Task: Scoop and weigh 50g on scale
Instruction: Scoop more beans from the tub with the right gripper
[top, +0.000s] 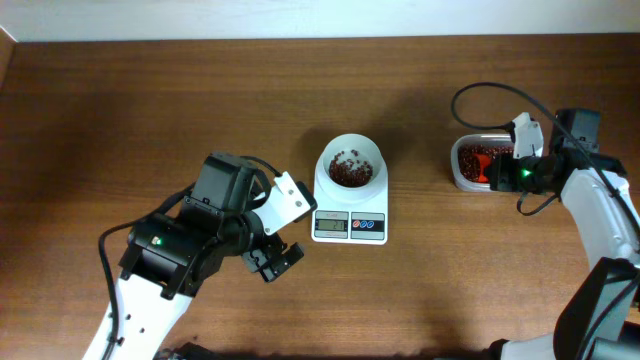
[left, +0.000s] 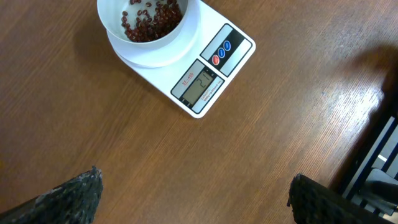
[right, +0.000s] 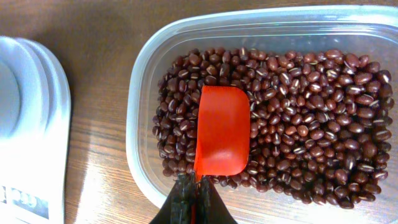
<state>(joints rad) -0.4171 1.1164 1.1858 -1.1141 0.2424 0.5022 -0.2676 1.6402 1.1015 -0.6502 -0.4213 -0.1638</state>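
Right tool: the right tool (right: 193, 202) is pressed together on the handle of a red scoop (right: 222, 130), at the far right of the desk (top: 150, 110).
Scoop: it lies on the beans (right: 298, 124) in the clear tub (right: 140, 93), with no beans on its upper face.
Left tool: the left tool (left: 196, 180) is spread wide and holds nothing, hovering near and left of the scale (top: 350, 212).
Scale: mid-desk, with its bowl (left: 149, 46) on the far end. The bowl already holds a shallow layer of beans. The display (left: 198, 84) reads about 21.
Step, as judged: loading another scoop; how close the weight is to target cannot be told.
Risk, overshoot: a heaped scoop tipped in all at once could pass the target.
Risk, spill: tub and bowl stand apart, so beans could roll off a tilted scoop onto the desk.
Risk, grip: pushing into the heap could twist the thin handle in the pinch or shove the light tub.
Risk, false reading: the scoop pressing the bowl rim would upset the weight.
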